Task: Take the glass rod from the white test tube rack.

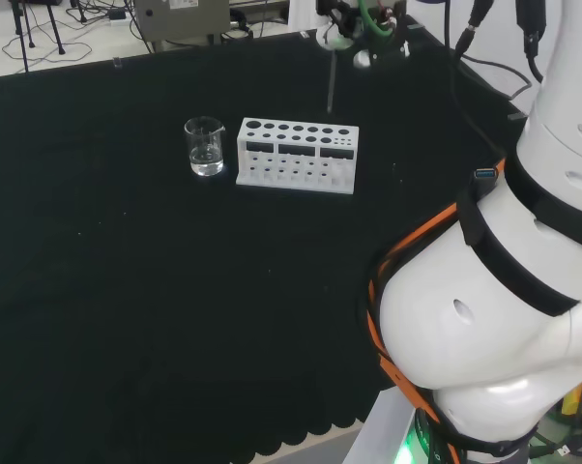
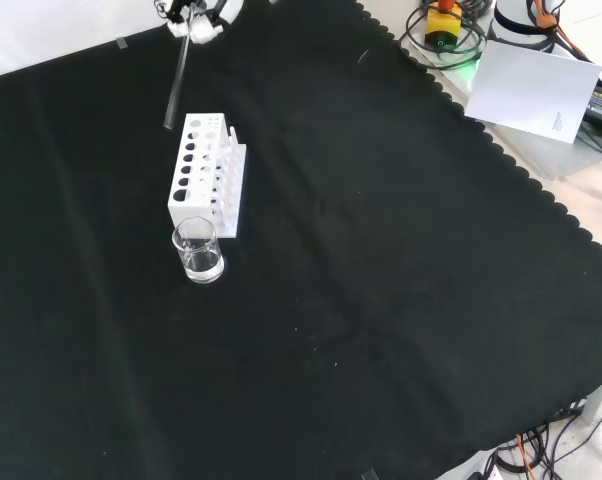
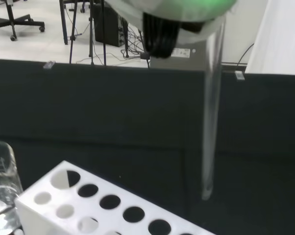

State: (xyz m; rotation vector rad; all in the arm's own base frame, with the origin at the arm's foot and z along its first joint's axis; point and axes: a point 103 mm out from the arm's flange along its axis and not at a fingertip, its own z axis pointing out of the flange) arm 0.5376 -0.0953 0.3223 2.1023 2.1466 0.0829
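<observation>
The hand [image 1: 354,34] hovers at the top of the head view, above the right end of the white test tube rack [image 1: 297,155]. Its fingers are curled on the top of a clear glass rod [image 1: 330,87] that hangs straight down, its lower tip well above the rack's holes. In the front view the hand [image 2: 196,15] sits at the top edge with the glass rod [image 2: 175,85] slanting down toward the white test tube rack [image 2: 207,175]. In the wrist view the glass rod [image 3: 211,112] hangs free past the white test tube rack [image 3: 103,205].
A small glass beaker [image 1: 205,147] with a little clear liquid stands just left of the rack in the head view; in the front view the beaker [image 2: 198,250] stands in front of the rack. The arm's white links [image 1: 504,290] fill the head view's right.
</observation>
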